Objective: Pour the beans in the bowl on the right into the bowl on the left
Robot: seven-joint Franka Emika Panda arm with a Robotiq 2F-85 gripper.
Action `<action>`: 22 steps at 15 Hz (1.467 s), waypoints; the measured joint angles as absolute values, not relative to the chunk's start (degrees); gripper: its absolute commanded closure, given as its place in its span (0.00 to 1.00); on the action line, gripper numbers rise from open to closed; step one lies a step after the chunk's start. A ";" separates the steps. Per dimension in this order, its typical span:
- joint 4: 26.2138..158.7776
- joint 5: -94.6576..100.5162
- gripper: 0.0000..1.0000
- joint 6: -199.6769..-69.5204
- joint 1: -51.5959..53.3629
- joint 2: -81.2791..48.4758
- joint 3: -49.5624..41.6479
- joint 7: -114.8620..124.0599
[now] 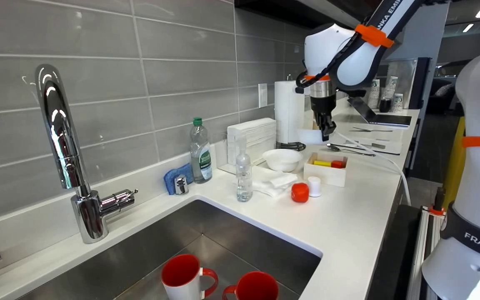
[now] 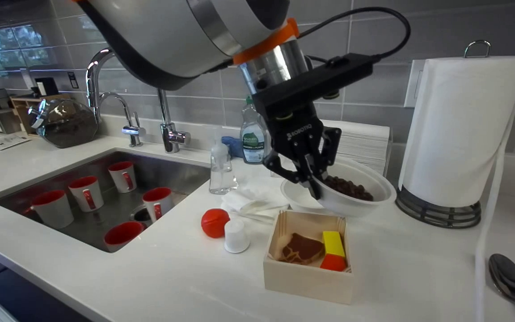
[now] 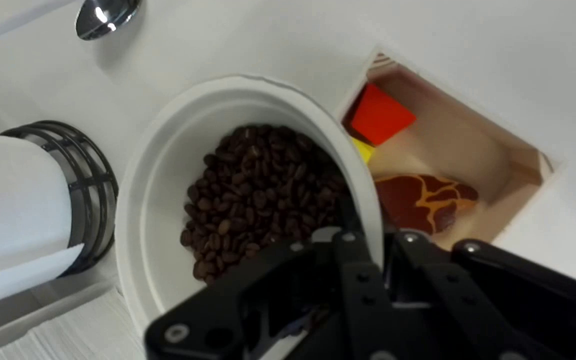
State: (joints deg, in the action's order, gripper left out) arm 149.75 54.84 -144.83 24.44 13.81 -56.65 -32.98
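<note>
A white bowl [image 2: 351, 206] with dark brown beans [image 2: 347, 187] is held by its rim in my gripper [image 2: 318, 182], raised and tilted above the counter. In the wrist view the fingers [image 3: 370, 225] are shut on the near rim of this bowl [image 3: 133, 210], and the beans [image 3: 263, 195] lie inside it. A second white bowl [image 2: 300, 197] stands on the counter, just left of and partly behind the held bowl; it also shows in an exterior view [image 1: 282, 159]. The wrist view does not show this second bowl.
A wooden box [image 2: 306, 281] with a toy steak and a yellow-red block stands in front of the bowls. A paper towel roll [image 2: 463, 134] is to the right. A soap dispenser [image 2: 221, 172], tomato [image 2: 215, 222], white cup [image 2: 236, 237] and sink [image 2: 105, 214] with mugs are left.
</note>
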 measured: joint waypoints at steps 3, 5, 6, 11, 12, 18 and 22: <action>153.00 50.26 1.00 -139.07 14.69 20.22 -42.37 -34.26; 154.70 43.87 1.00 -134.41 10.23 24.20 -34.64 -36.95; 155.29 40.51 1.00 -132.26 8.57 25.84 -31.48 -38.50; 156.13 24.94 1.00 -125.33 4.01 29.71 -22.26 -46.07; 156.09 22.49 1.00 -125.21 3.54 29.71 -21.61 -47.20; 154.69 13.35 1.00 -125.60 2.34 27.87 -21.09 -53.40; 151.73 8.00 1.00 -126.31 2.34 23.80 -21.09 -59.97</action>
